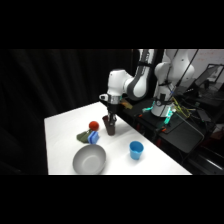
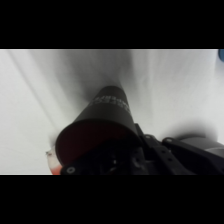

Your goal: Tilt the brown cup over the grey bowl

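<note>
The gripper [image 1: 110,118] is sitting right on top of the brown cup [image 1: 109,125], which is tilted, its base at the tabletop [image 1: 60,125] near its middle, just below the arm's wrist. In the wrist view the cup [image 2: 102,125] is filling the frame, its reddish mouth facing the camera and its dark wall tapering away toward the white surface, with the black linkage crowding its rim. Whether the gripper is pinching the rim or merely straddling it, I cannot tell.

The grey bowl [image 1: 89,159] is waiting nearer the camera, apart from the cup, with a red ball [image 1: 93,125] and a small pile of blue and dark green objects [image 1: 88,136] lying between them. A blue cup [image 1: 136,150] is standing to the bowl's right.

The cup is looking like a stiff, light tumbler with a smooth wall, so it is likely slippery; pinching one side of the rim, one finger inside and one outside, seems the surest hold. Tilted, it may swivel in a loose grip.
</note>
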Motion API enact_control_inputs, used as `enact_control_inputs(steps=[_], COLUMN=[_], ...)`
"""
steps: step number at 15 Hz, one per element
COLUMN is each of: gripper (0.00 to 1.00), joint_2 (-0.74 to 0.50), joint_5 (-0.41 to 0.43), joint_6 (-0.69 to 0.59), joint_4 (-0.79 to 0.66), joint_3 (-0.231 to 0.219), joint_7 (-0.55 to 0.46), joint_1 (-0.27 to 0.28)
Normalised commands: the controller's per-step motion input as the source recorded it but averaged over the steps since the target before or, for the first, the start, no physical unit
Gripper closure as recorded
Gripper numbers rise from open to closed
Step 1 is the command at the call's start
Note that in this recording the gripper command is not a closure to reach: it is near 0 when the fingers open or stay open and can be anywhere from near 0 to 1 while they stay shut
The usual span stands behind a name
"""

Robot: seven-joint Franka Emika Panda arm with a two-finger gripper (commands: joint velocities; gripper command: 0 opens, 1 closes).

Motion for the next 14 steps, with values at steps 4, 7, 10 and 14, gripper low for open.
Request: enact_control_inputs(steps=[4,7,10,14], gripper=[0.00,0.00,0.00,0.00], joint_2=[-0.09,-0.30,-0.48,-0.53], joint_5=[0.084,-0.025,-0.144,-0.137], joint_6=[-0.02,-0.21,-0.29,-0.33], joint_4=[-0.07,-0.09,-0.10,-0.06], joint_3=[0.117,0.024,-0.064,-0.080], joint_7=[-0.31,-0.22,-0.11,-0.03], joint_1=[-0.121,-0.088,-0.030,0.048])
